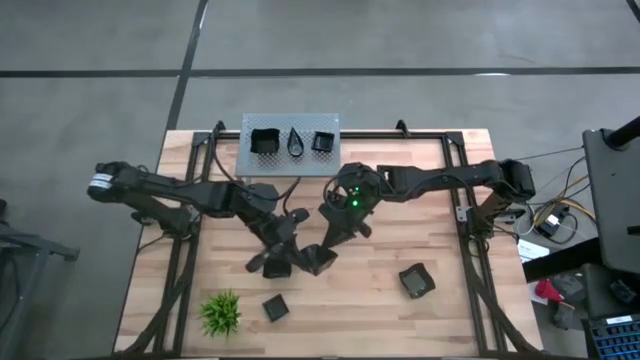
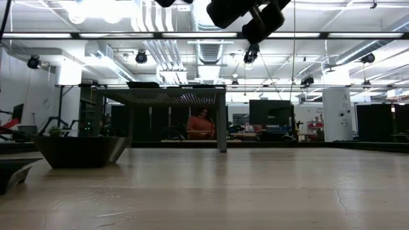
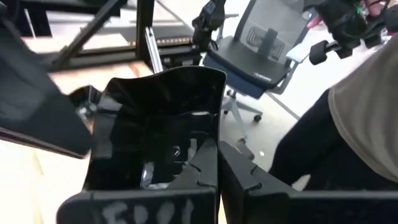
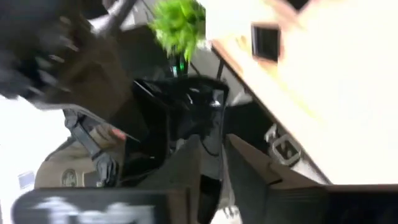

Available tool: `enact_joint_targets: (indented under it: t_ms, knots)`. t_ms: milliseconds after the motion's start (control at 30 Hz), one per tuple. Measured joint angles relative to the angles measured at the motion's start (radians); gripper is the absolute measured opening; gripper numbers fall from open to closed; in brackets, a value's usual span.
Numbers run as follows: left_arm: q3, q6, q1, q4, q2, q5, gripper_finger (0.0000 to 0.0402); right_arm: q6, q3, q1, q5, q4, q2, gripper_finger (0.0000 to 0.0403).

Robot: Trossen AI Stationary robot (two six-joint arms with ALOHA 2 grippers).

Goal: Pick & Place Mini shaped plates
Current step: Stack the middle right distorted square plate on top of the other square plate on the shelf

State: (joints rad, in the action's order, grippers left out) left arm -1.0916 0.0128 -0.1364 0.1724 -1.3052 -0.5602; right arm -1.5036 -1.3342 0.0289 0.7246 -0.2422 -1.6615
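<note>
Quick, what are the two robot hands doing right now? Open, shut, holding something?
Left hand: closed on a black square plate, held above the table's middle.
Right hand: right beside it, fingers around a black plate; whether it grips firmly cannot be told.

Green plant [image 1: 220,313] on table [image 1: 440,320]; grey tray [image 1: 340,122] behind.

Grey floor [image 1: 420,35], ceiling strip lights [image 2: 211,35], office chair [image 3: 264,46].

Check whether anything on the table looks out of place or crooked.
Nothing looks spilled or broken. One loose black plate on the right side of the table lies turned askew to its edges. A second plate is clamped in the left gripper, off the tabletop.
</note>
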Motion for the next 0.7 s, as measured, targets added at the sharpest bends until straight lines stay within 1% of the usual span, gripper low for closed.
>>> enact_joint_targets:
  t_ms: [167,267,333,467,600,700]
  knots:
    - [0.0,-0.003,0.01,0.093,0.019,0.004,0.0001,0.054,-0.001,0.051,-0.083,0.042,0.0,0.013]
    - [0.0,-0.013,0.016,0.162,0.047,0.05,0.0,0.083,-0.001,0.091,-0.136,0.059,0.0,0.0163]
    - [0.0,-0.043,0.017,0.24,0.077,0.123,0.0,0.108,-0.003,0.113,-0.163,0.074,0.0,0.018]
    - [0.0,-0.07,0.029,0.405,0.152,0.326,0.0,0.187,-0.03,0.139,-0.215,0.077,0.0,0.02]
    - [0.0,-0.067,0.056,0.526,0.224,0.493,0.0,0.281,-0.069,0.148,-0.254,0.077,0.002,0.0205]
    - [0.0,-0.075,0.082,0.564,0.265,0.64,0.0,0.369,-0.103,0.149,-0.265,0.077,0.002,0.0205]
